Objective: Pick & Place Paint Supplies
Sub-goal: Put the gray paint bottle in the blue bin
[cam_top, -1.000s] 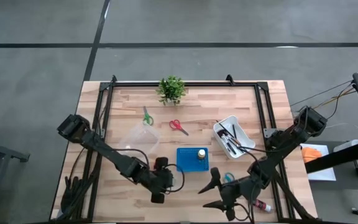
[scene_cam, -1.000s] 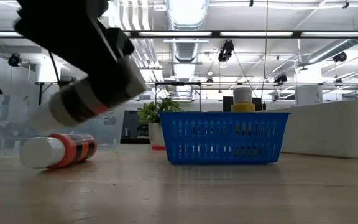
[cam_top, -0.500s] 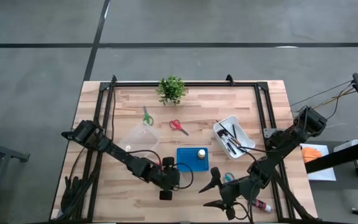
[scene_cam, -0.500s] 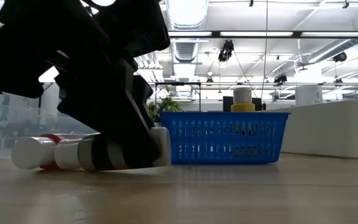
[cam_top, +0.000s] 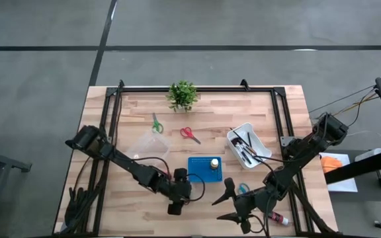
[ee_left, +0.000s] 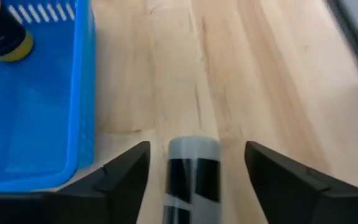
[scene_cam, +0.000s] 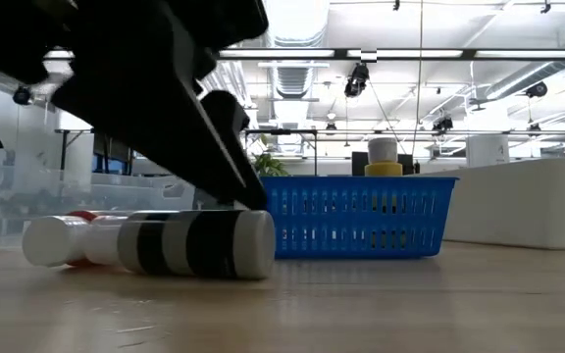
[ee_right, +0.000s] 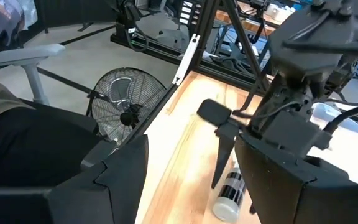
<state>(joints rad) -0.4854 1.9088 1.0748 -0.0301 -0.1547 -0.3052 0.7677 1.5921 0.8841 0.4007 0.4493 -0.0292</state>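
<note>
While lying flat on the table (cam_top: pixel 131 198), black paint bottle (scene_cam: pixel 192 243) points its cap away from blue basket (scene_cam: pixel 358 216), long axis level, just beside red bottle (scene_cam: pixel 59 240). Between spread, untouching fingers of left gripper (ee_left: pixel 194 163). Right gripper (cam_top: pixel 225 201) open nearby.

You can count three small scissors, one green-handled (cam_top: pixel 156 123), one red-handled (cam_top: pixel 190 134) and one blue-handled, one blue plastic basket (cam_top: pixel 204 169), one white tray (cam_top: pixel 248 145), and one green potted plant (cam_top: pixel 182 94).

text: none legible | labels: none legible | signs: none
</note>
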